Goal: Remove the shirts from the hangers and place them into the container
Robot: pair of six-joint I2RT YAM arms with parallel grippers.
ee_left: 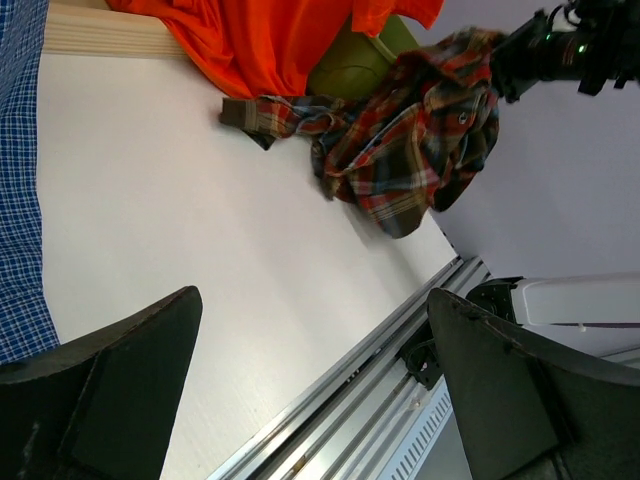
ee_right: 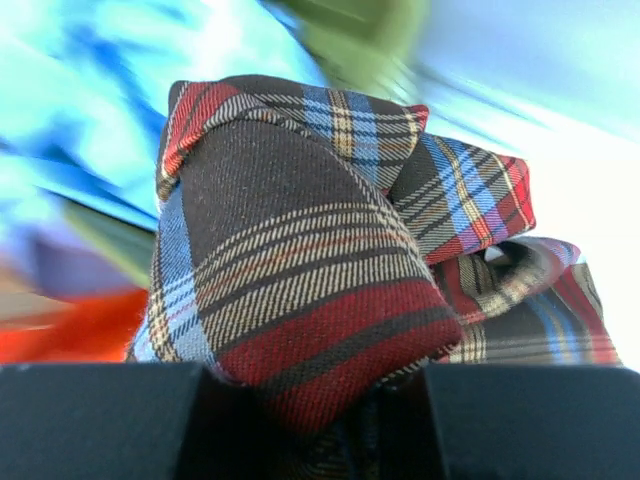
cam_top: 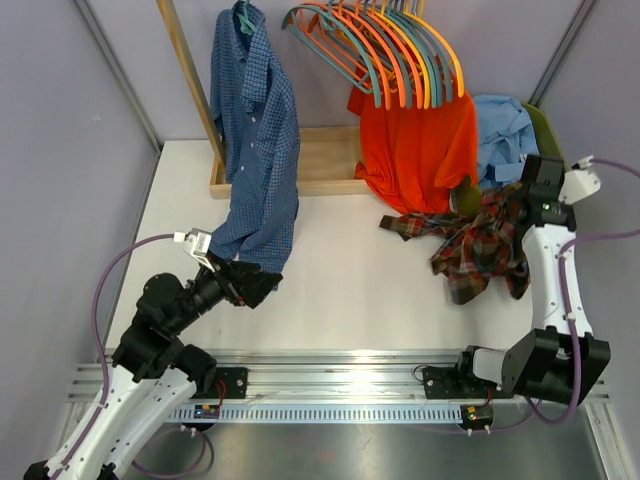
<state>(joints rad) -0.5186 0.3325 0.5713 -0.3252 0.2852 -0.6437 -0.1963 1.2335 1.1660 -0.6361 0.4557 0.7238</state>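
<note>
Held item: red-brown-green plaid button-up shirt (ee_right: 300, 270), fold clamped in right gripper (ee_right: 315, 395). Olive-green plastic basket (cam_top: 548, 125) at twelve o'clock, near. Left gripper (ee_left: 310, 400) gaping, empty, well apart.

Top view, one moment.

- My left pincer (cam_top: 262, 282): jaws apart, high over the desk (cam_top: 340, 290), at the hem of the dark blue checked shirt (cam_top: 255, 140). That shirt hangs far left beside a wooden post (cam_top: 190, 80).
- Hangers (cam_top: 390, 50): orange, teal and yellow bunch at far centre. The orange-red shirt (cam_top: 415, 145) hangs below them, over the wooden frame (cam_top: 325, 165).
- My right pincer (cam_top: 525, 200): at the right, tips buried in the plaid shirt (cam_top: 480, 245); jaws hidden by cloth. The shirt trails from there onto the desk, one sleeve reaching left.
- Light blue shirt (cam_top: 503, 135): bunched behind the plaid, against the olive container (cam_top: 547, 125), of which only an edge shows.
</note>
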